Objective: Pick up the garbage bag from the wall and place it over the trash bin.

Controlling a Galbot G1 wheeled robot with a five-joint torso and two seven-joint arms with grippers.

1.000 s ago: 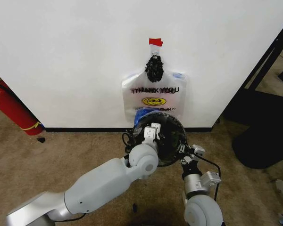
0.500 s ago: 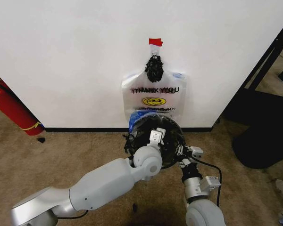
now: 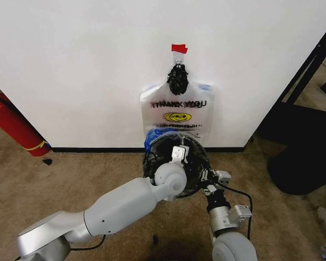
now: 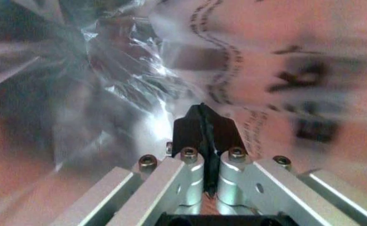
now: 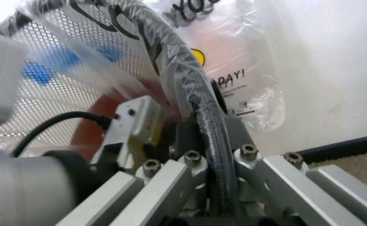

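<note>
1. left claw [image 4: 203, 123] inside the bin [image 3: 198, 175], pinched together on bag [image 4: 114, 80] film.
2. right claw [image 5: 199, 123] clamped on bin rim, bag draped over it.
3. bag mouth around rim, left nearer.

Black capitals reading "THANK YOU" run across the bags [image 3: 177, 111] hanging on the wall [image 3: 87, 65], above a yellow smiley face. In the right wrist view, the letters "YOU" and "DAY!" show on the same plastic; smaller print is illegible.
</note>
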